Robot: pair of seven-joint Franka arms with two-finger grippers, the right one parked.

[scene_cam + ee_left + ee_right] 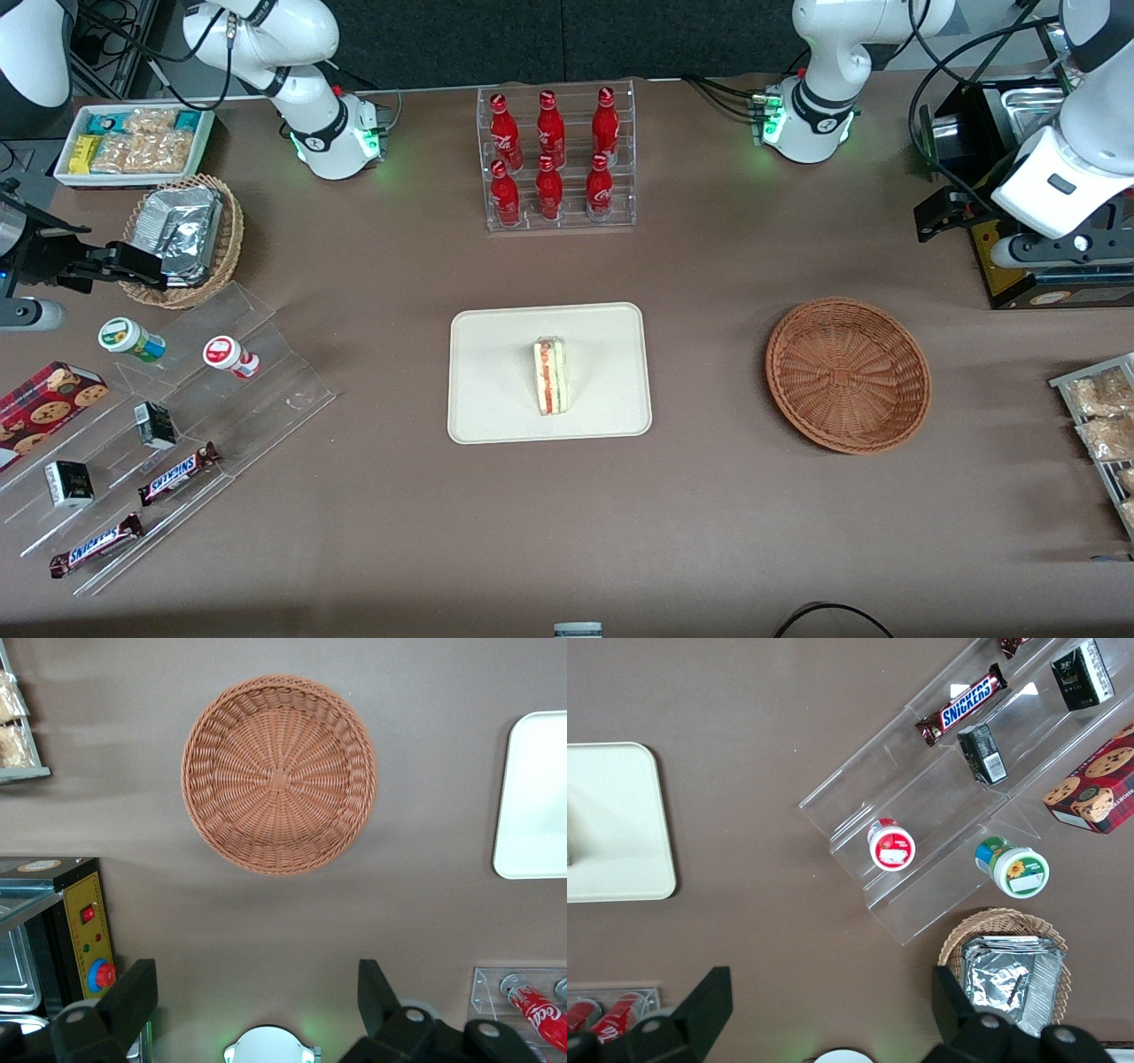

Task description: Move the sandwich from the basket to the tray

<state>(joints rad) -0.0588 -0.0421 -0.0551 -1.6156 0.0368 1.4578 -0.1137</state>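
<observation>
The sandwich (551,375) stands on its edge in the middle of the cream-white tray (496,354), its red and green filling showing. The reddish-brown wicker basket (848,374) lies empty beside the tray, toward the working arm's end of the table. It also shows in the left wrist view (279,773), with an edge of the tray (532,797). My left gripper (939,214) hangs high above the table, farther from the front camera than the basket. It is open and empty (255,983).
A clear rack of red cola bottles (556,159) stands farther back than the tray. A black box with a yellow panel (1019,257) sits under the working arm. A rack of snack packets (1099,416) lies at the table's edge beside the basket.
</observation>
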